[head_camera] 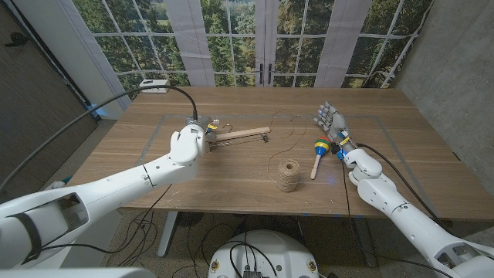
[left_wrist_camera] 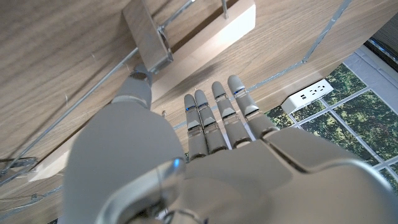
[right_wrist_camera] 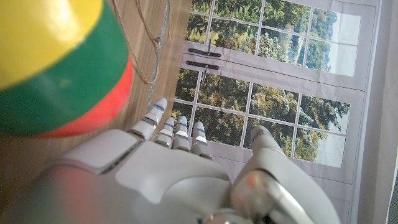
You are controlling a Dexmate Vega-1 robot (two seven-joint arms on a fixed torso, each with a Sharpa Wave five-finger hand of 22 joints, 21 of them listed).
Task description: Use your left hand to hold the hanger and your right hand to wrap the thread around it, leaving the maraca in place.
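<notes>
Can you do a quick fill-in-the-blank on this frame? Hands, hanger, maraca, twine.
1. The wooden hanger lies at the ____ hand.
2. The maraca lies between the right hand and the ____ of twine.
3. The right hand holds ____, fingers apart.
4. A loose thread trails from the spool toward the table's ____ edge.

Missing: left; spool; nothing; far

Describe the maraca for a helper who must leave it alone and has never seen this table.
On the wooden table, look toward the right hand. Just inside it lies the maraca, beside the spool of twine. It alone is brightly coloured: a banded head of yellow, green and red on a pale wooden handle.
</notes>
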